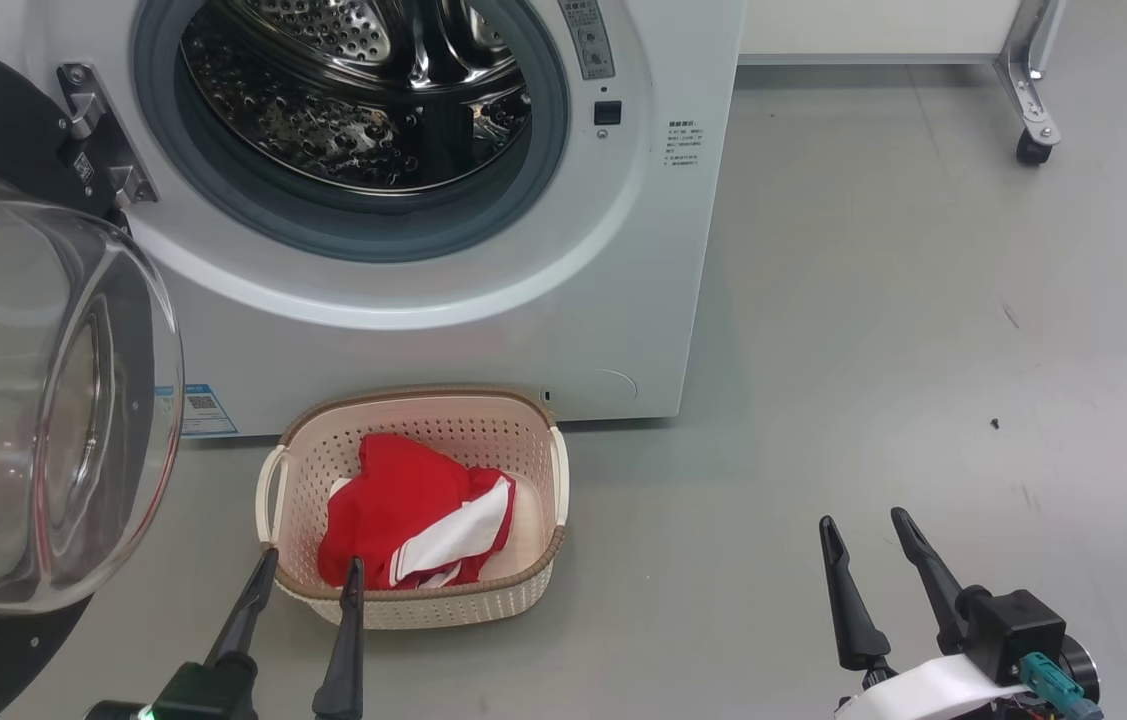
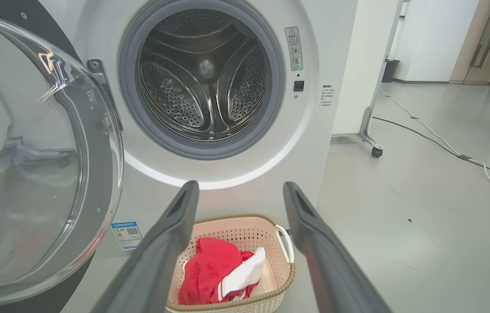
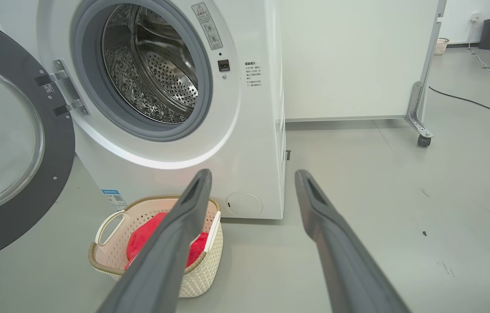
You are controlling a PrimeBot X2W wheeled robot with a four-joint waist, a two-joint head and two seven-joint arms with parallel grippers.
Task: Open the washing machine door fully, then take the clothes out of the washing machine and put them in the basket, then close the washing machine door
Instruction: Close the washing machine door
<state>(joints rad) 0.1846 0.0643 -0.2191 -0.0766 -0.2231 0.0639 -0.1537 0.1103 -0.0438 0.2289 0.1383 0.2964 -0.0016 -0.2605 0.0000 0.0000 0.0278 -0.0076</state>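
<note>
The white washing machine [image 1: 443, 330] [image 2: 314, 52] [image 3: 253, 143] stands in front of me, its steel drum bare inside. Its door [image 1: 33, 400] [image 2: 36, 165] [image 3: 5, 143], black-rimmed with a clear glass bowl, hangs wide open on the left. On the floor below the opening sits the cream basket [image 1: 423, 605] [image 2: 271, 234] [image 3: 201, 274]. In it lie the red and white striped clothes [image 1: 413, 515] [image 2: 214, 269] [image 3: 145, 239]. My left gripper [image 1: 313, 568] [image 2: 238, 191] is open just in front of the basket's near rim, holding nothing. Off to the right, over bare floor, my right gripper [image 1: 863, 525] [image 3: 251, 178] is open with nothing between its fingers.
Grey floor spreads out right of the machine. A white panel on a castor leg [image 1: 1033, 140] [image 3: 421, 134] stands at the back right. Cables [image 2: 445, 143] trail over the floor further right. The open door takes up the space at my left.
</note>
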